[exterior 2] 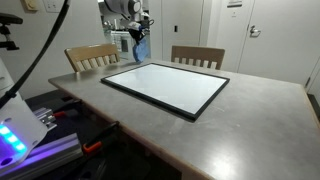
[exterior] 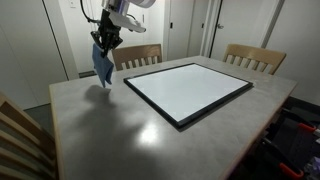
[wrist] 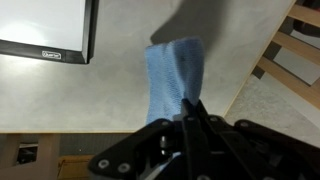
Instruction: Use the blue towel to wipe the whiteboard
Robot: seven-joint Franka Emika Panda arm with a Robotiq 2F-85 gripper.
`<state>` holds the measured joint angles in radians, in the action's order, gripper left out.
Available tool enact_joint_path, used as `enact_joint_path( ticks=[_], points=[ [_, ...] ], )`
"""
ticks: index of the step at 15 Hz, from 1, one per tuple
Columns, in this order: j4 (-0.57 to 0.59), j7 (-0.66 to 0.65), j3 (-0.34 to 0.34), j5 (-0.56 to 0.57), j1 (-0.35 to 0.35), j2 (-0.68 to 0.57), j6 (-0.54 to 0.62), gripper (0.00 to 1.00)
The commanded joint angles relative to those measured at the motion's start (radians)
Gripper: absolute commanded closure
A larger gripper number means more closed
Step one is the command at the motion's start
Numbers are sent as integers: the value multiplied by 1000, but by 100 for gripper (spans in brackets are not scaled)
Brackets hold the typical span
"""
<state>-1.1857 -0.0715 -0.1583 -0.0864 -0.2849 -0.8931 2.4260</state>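
Note:
My gripper (exterior: 104,47) is shut on the blue towel (exterior: 102,66), which hangs down from the fingers above the grey tabletop, off the board's corner. In the other exterior view the gripper (exterior 2: 139,35) holds the towel (exterior 2: 141,48) just past the far edge of the whiteboard (exterior 2: 165,84). The whiteboard (exterior: 188,90) lies flat on the table, glossy white with a thin black frame. In the wrist view the towel (wrist: 172,75) hangs from the shut fingers (wrist: 193,104), with a corner of the whiteboard (wrist: 45,25) at the upper left.
The grey table (exterior: 110,130) carries the board. Wooden chairs stand at its edges (exterior: 137,55) (exterior: 253,56) (exterior 2: 92,55) (exterior 2: 197,55). Another chair back (exterior: 20,140) is at the near corner. A lit device (exterior 2: 15,140) and cables sit beside the table.

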Motion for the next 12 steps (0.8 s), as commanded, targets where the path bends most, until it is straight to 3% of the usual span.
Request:
enact_joint_path(
  ticks=[1, 7, 12],
  points=[
    [-172, 68, -80, -99, 88, 69, 91, 99],
    [-284, 218, -157, -198, 235, 88, 57, 99],
    [-292, 333, -142, -170, 293, 81, -50, 99]
  ],
)
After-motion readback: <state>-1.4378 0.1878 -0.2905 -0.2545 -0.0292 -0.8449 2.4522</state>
